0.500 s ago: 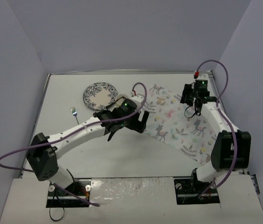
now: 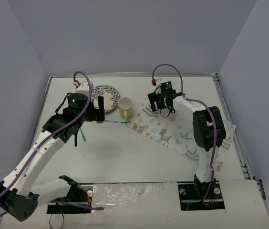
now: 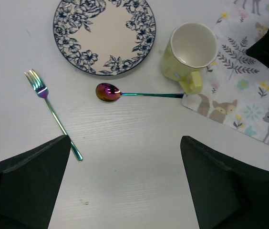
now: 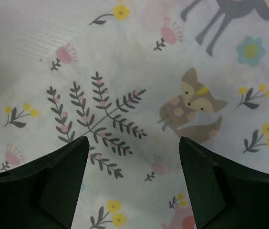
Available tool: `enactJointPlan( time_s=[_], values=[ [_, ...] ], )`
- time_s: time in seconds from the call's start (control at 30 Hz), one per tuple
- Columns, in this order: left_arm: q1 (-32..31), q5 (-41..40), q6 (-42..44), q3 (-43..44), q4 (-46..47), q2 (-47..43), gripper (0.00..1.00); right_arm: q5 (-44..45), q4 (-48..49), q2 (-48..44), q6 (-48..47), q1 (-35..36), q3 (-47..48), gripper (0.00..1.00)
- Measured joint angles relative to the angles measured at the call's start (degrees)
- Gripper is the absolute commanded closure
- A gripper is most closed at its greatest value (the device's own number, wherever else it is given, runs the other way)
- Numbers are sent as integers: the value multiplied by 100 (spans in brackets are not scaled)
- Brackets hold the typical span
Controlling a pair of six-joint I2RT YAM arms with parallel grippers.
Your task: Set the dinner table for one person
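Observation:
The white dinner table [image 2: 125,157] carries a blue floral plate [image 2: 107,91] [image 3: 104,33], a yellow cup [image 2: 125,107] [image 3: 190,50], an iridescent spoon [image 2: 115,122] [image 3: 125,93] and a matching fork [image 3: 53,114]. The spoon lies below the plate, its handle tip at the edge of the animal-print cloth [image 2: 172,129] [image 4: 139,71]. My left gripper [image 2: 100,106] [image 3: 125,138] hovers open and empty above bare tabletop, near the fork and spoon. Over the cloth's upper left part my right gripper [image 2: 164,110] [image 4: 133,139] stands open, holding nothing.
Grey walls close in the table on three sides, and a thin metal rim [image 2: 225,109] runs along its right edge. The cup's handle overlaps the cloth's left corner. The right arm's links [image 2: 206,129] stand over the cloth's right part.
My left arm has swung from the table's middle to the left, beside the plate. The right gripper has moved left along the cloth. The cup and spoon now show. Both grippers have opened wider.

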Motion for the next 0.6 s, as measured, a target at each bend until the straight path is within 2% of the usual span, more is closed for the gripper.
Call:
enactJointPlan(
  time_s=[0.3, 0.6],
  values=[
    [924, -45, 107, -948, 50, -318, 3, -104, -68, 984, -49, 152, 913, 25],
    [1140, -122, 191, -1038, 152, -483, 3, 197, -381, 1925, 292, 147, 2291, 26]
  ],
)
